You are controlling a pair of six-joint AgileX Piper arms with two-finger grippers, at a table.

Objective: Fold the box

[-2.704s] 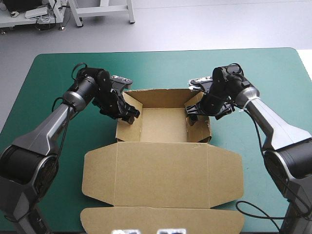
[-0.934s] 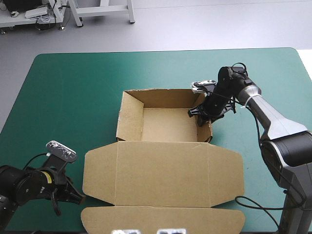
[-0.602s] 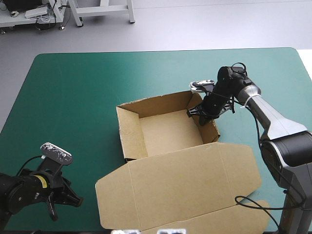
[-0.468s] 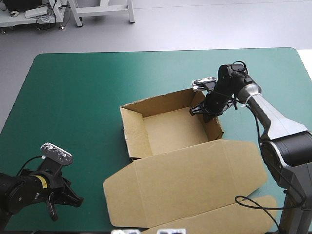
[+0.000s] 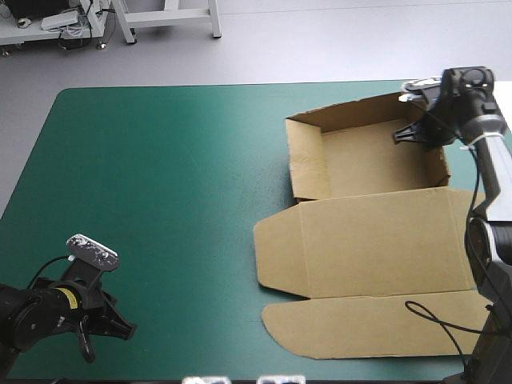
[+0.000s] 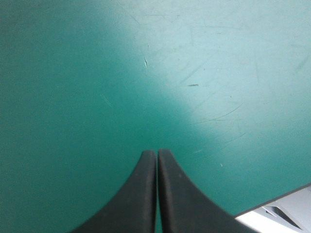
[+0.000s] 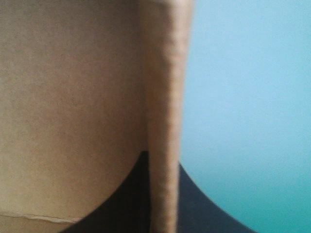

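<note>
Far-right corner of the desk (image 5: 160,176), high view: the box (image 5: 376,240) sits there as an open tray with its walls raised. Its lid lies flat on the teal-green cover (image 5: 176,240) toward the near edge, with the rounded tuck flap nearest that edge. Right jaws are clamped on the tray's right wall, near its far end. Left jaws sit low at the near-left corner, well apart from the box. Grey floor (image 5: 320,48) shows beyond the far edge, with white frame legs (image 5: 128,20) standing on it.

Left wrist view: left jaws pressed together into one point, nothing between them, over the teal-green cover (image 6: 218,73). Fine scratches (image 6: 146,62) mark the cover ahead of them, and part of it is brightly lit. A desk edge cuts across beside the jaws, with pale floor (image 6: 277,218) past it.

Right wrist view: a brown wall of the box (image 7: 73,97) runs edge-on between the right jaws, which grip it. Brown board is on one side of that wall and teal-green cover (image 7: 252,97) on the other.
</note>
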